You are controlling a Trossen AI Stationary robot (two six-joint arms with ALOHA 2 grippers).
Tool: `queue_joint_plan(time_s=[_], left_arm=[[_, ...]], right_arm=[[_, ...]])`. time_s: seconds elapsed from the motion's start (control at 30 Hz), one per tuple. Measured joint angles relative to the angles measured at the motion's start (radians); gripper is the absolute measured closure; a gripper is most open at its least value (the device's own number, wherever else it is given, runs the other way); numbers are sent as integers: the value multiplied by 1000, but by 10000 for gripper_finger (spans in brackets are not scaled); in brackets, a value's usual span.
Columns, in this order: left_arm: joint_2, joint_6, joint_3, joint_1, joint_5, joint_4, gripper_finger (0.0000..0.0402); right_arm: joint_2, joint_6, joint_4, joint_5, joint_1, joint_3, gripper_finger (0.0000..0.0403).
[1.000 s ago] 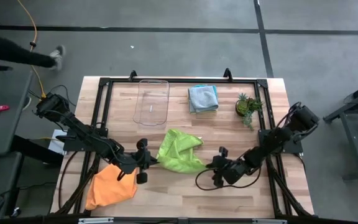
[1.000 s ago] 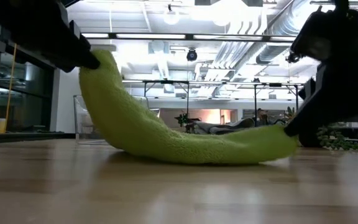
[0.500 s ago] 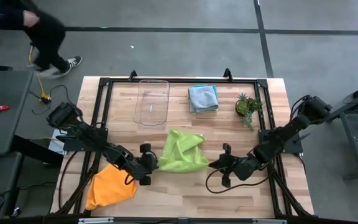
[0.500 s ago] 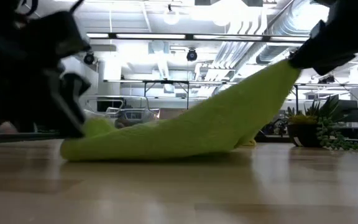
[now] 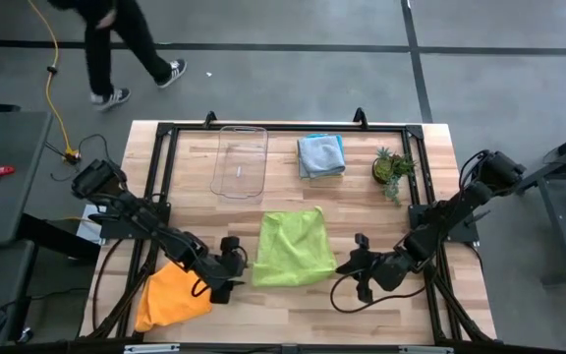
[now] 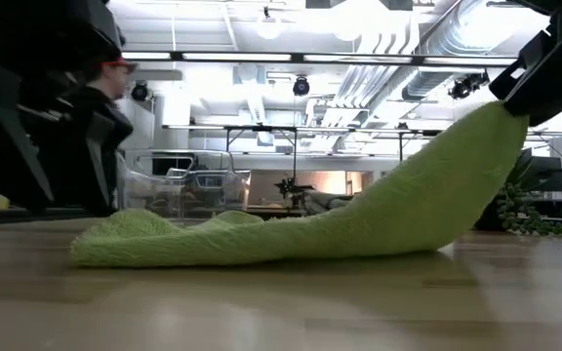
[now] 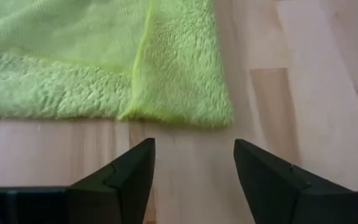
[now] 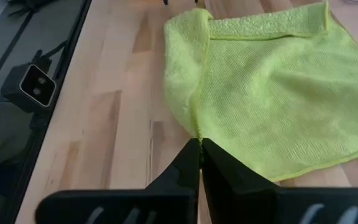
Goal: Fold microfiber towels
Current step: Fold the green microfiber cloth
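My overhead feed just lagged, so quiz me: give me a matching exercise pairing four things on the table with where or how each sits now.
Things:
1. lime green towel
2. orange towel
3. left end effector
4. right end effector

States:
A. shut on the lime green towel's edge, holding that side lifted
B. crumpled near the table's front left corner
C. open, beside the lime green towel, gripping nothing
D. spread at the table's middle, one side raised

Pairs: 1-D, 2-B, 3-C, 4-A
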Motion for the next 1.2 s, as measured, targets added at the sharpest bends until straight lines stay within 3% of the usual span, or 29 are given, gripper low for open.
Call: queue_joint_plan(time_s=[0.2,0.33,0.4,0.6,0.77,0.97,1.2], left_arm=[[-45,1,0,-11,-74,-10,185],[-50,16,0,2,-200,20,186],[-32,-5,0,28,-212,51,188],[45,-119,-1,138,-1,137,197],[53,-236,-1,193,50,129,208],[53,-313,-1,210,241,146,226],[53,-393,-1,231,290,141,238]], right_arm=[[1,7,-19,1,0,0,403],[1,8,-20,1,0,0,403],[1,8,-20,5,0,0,403],[2,7,-27,5,0,0,403],[2,6,-38,5,0,-1,403],[2,-1,-51,-1,-2,-1,403],[2,-1,-56,-6,-6,-1,403]])
